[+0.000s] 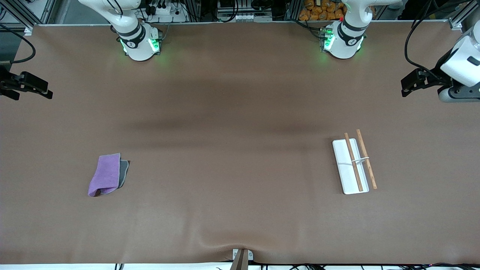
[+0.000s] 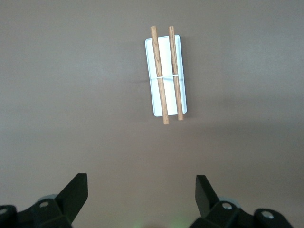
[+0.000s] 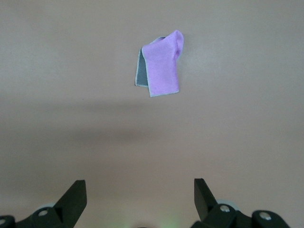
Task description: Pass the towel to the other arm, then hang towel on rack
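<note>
Two arms are waiting at the ends of a wide brown worktop [image 1: 240, 93], each with its tool raised over bare surface and grasping nothing. The left tool [image 1: 407, 84] is hanging over the left arm's end of the worktop, its dark fingers [image 2: 73, 194] spread apart and released. The right tool [image 1: 47, 93] is hanging over the right arm's end, its fingers [image 3: 73, 197] likewise standing wide apart.

The rack [image 1: 352, 163] is lying flat on the worktop toward the left arm's end, well apart from both tools. Its white rectangular base is running lengthwise roughly from the robots' bases toward the front camera, with the end nearer to that camera slanting slightly toward the left arm's end. Two thin wooden rods are lying parallel along that same long axis, joined near the middle by a thin white crosspiece; both rods are sitting over the base, inside its long edges, and overhanging the base's short ends a little.

The towel [image 1: 107, 175] is lying on the worktop toward the right arm's end, about as near to the front camera as the rack. It is folded over, purple side up, with a strip of grey underside showing along one long edge. Its long axis is also running roughly from the bases toward the front camera, slightly tilted, and the end nearer that camera is bunching up a little.
</note>
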Controlling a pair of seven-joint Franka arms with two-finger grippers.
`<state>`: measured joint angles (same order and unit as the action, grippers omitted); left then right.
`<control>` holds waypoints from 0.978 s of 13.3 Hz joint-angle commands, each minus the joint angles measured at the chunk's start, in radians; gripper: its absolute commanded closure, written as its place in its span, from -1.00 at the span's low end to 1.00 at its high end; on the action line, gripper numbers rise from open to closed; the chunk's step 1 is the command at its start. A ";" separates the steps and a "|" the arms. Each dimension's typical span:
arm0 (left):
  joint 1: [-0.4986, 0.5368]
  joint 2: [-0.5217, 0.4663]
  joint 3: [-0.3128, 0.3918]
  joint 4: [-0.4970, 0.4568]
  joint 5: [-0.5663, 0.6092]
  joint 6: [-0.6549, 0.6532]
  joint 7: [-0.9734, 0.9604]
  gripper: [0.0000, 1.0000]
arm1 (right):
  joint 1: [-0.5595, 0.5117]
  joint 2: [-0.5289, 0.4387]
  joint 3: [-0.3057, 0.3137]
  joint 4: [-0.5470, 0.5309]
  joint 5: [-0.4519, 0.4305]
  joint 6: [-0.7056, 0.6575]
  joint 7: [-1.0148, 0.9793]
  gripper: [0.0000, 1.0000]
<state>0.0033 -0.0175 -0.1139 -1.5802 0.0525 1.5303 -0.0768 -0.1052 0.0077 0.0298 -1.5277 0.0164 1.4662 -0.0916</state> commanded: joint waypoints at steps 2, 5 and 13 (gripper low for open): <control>0.001 0.024 0.003 0.032 -0.046 -0.004 0.017 -1.00 | -0.011 0.000 0.009 0.015 -0.015 -0.007 0.003 -1.00; 0.003 0.021 -0.001 0.031 -0.046 -0.007 0.022 -1.00 | -0.011 0.000 0.009 0.017 -0.013 -0.007 0.003 -1.00; 0.003 0.014 -0.003 0.026 -0.046 -0.013 0.020 -1.00 | -0.010 0.002 0.009 0.015 -0.013 -0.006 0.003 -1.00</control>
<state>0.0031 0.0008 -0.1154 -1.5646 0.0198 1.5303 -0.0762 -0.1052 0.0077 0.0290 -1.5272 0.0164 1.4666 -0.0914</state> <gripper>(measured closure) 0.000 0.000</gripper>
